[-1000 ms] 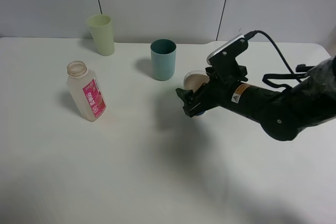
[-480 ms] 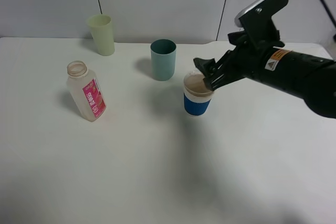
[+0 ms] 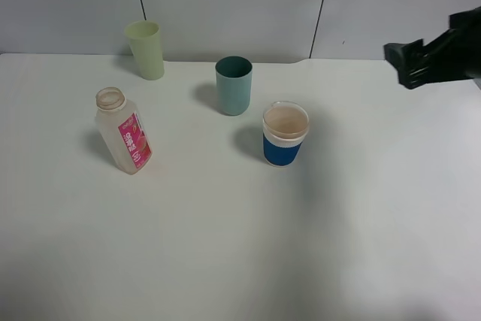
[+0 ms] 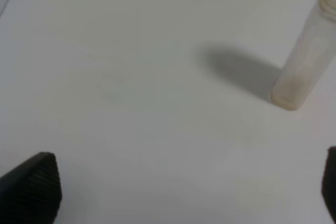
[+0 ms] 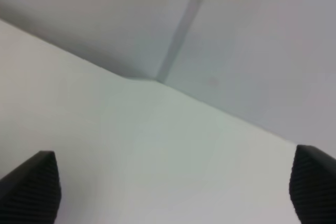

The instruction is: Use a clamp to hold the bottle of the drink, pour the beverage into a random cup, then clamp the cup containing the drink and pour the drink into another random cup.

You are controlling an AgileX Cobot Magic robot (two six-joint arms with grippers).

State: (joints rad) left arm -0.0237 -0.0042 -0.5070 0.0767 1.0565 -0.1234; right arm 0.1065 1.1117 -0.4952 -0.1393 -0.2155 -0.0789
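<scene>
the right gripper [image 3: 412,62] has released the blue-sleeved cup [image 3: 285,134] and has withdrawn to the far right edge of the exterior high view, raised well clear of the table [image 3: 225,246]. half a second ago its fingers stood at the cup rim; one second ago they were low around the cup. in the right wrist view the jaws are spread apart with nothing between them; only table and back wall show there. the left gripper [image 4: 189,192] is also spread wide and empty, with only its two fingertips [image 4: 31,184] visible at the corners of the left wrist view, above bare table near the bottle [image 3: 124,131].

the blue-sleeved cup stands upright and free, just in front and to the right of the teal cup [image 3: 234,85], near but not touching. its interior shows a pale brownish tint; no clear depth of liquid can be confirmed. the bottle stands upright at left, uncapped, and appears nearly empty. judgement: with the cup set down and the arm retreating, both pours are probably complete; the teal cup's contents are not visible, so this cannot be verified.

count:
- bottles: one.
- cups: three, namely one blue-sleeved, one teal, one pale yellow-green cup [image 3: 146,49] at the rear left.
- grippers: two, both empty.
</scene>
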